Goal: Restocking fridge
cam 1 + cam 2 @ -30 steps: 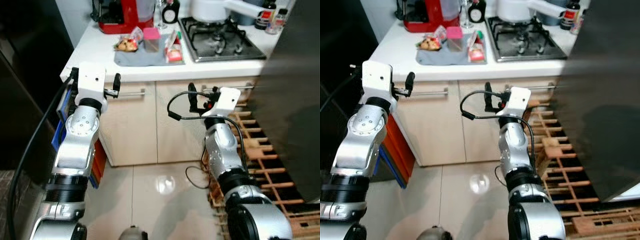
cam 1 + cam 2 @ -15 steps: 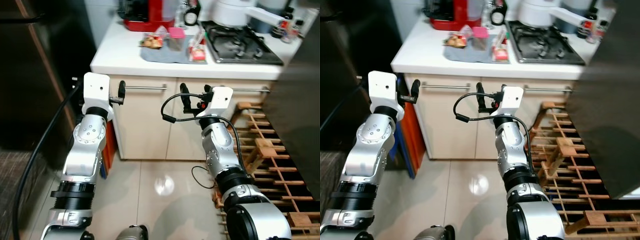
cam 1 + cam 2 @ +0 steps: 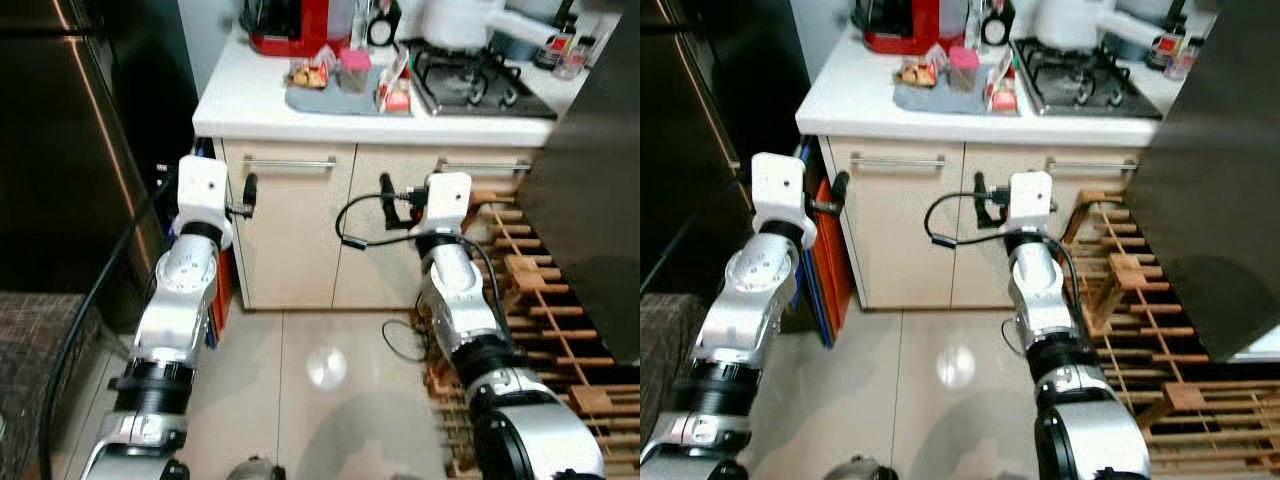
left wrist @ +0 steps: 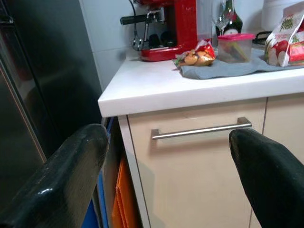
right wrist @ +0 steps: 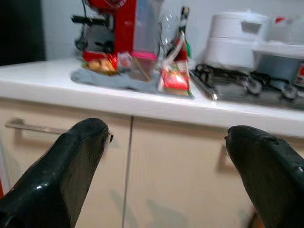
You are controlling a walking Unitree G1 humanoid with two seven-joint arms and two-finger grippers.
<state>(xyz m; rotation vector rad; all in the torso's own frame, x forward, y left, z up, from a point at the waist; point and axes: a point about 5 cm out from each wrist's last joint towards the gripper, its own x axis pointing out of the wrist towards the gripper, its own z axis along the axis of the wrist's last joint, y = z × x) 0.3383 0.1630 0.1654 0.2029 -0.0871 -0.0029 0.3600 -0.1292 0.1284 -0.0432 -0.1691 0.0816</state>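
Kitchen counter (image 3: 250, 90) ran white and smooth across the far side, above pale cabinets with slim metal bar handles, and a glossy tiled floor (image 3: 320, 370) lay between me and them. On the counter a grey cloth (image 3: 320, 100) held the groceries I took to be the restock: a crinkly snack bag (image 3: 308, 74), a clear tub (image 3: 353, 70) with a pink lid, and a red-and-white carton (image 3: 397, 92), grouped together, presumably staged for pickup. A red coffee machine (image 3: 290, 25) stood just behind them, and a gas hob (image 3: 470, 85) with a white pot sat to the right. The fridge (image 3: 60, 150), dark and shiny, rose at the left, with its door closed. I had both arms raised toward the cabinets, well short of the counter. My left gripper (image 4: 171, 175) was spread wide and held nothing, and my right gripper (image 5: 166, 171) was likewise wide and empty; I judged that readied them for a grab. A slatted wooden rack (image 3: 540, 300) leaned on the floor at the right. No item had been lifted yet, by my reading.
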